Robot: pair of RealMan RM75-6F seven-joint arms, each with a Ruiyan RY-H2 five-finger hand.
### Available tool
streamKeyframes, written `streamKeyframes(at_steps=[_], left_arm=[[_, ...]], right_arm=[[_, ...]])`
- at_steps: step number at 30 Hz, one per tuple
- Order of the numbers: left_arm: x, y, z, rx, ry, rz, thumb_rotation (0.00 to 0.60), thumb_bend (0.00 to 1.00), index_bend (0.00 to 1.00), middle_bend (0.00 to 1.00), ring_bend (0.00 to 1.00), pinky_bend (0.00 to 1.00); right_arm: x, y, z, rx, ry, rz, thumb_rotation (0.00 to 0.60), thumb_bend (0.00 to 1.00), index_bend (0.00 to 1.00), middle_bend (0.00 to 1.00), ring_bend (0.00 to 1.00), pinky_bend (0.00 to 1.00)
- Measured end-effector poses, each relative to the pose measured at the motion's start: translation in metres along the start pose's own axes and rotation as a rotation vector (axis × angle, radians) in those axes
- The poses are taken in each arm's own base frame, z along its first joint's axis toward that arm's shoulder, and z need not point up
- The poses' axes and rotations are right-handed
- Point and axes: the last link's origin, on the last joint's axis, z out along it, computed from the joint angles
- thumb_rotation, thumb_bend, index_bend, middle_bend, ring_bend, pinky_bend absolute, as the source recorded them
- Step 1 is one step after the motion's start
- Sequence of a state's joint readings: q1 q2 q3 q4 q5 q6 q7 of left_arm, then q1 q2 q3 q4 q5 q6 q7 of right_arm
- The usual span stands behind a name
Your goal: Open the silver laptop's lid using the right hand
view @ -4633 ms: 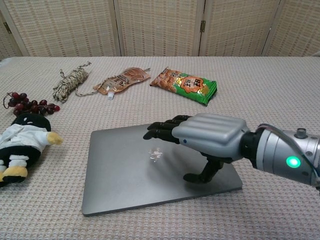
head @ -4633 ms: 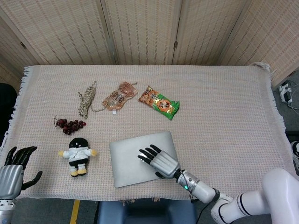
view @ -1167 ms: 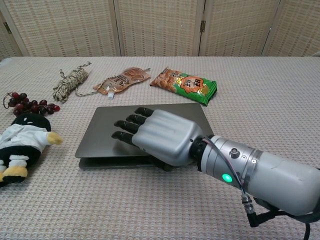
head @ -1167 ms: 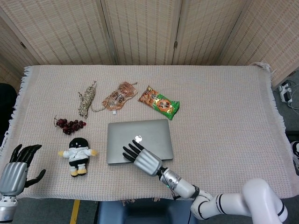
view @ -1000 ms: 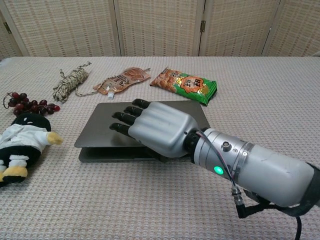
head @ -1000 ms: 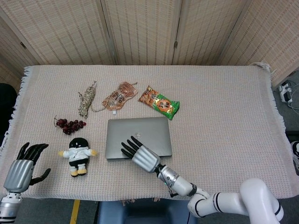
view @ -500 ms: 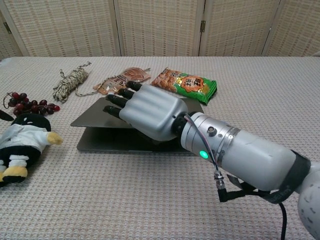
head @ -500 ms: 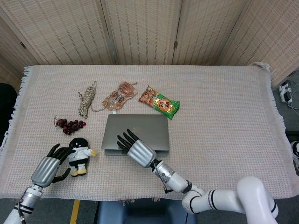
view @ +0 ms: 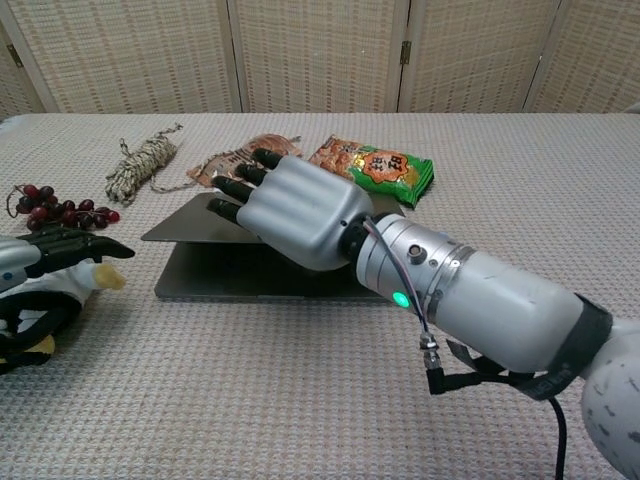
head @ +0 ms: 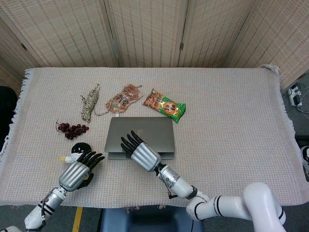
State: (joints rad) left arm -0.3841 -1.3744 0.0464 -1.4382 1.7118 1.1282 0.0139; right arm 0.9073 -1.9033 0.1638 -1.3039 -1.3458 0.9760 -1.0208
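Right robot hand (view: pixel 300 210) is reaching over the front of the silver laptop (head: pixel 140 135), its fingers (view: pixel 240 190) spread and lying on top of the lid (view: pixel 200 222); whether anything is pinched under the palm cannot be told, since the thumb is hidden; the lid is standing slightly raised off the base (view: pixel 260 280), with a narrow wedge of gap showing on the left side in the chest view; the laptop is sitting near the front middle of the desk (head: pixel 231 121), on a woven cloth; left robot hand (head: pixel 77 171) is hovering over the plush toy (view: pixel 60 285) at the front left, fingers apart and gripping nothing that can be seen; a bunch of dark grapes (head: pixel 71 129) is lying just behind the toy; a coil of rope (head: pixel 89 102), a brown pouch (head: pixel 123 99) and a green and orange snack bag (head: pixel 164 105) are lying in a row behind the laptop.
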Motion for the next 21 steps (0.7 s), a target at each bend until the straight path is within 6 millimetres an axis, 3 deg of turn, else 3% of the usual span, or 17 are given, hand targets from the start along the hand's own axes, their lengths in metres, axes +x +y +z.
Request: streamKeyframes(at_steps=[15,21], left_arm=[[-0.011,0.033,0.036,-0.042,-0.084,0.055,0.6,0.69,0.04,0.05,0.01,0.0],[-0.014,0.036,0.048,-0.026,-0.107,0.054,0.6,0.69,0.04,0.05,0.01,0.0]], right_arm=[[0.002,-0.001,0.004,-0.01,0.006,-0.032,0.6,0.57,0.0,0.0,0.0,0.0],[0.003,-0.001,0.004,-0.015,0.009,-0.041,0.6,0.57,0.0,0.0,0.0,0.0]])
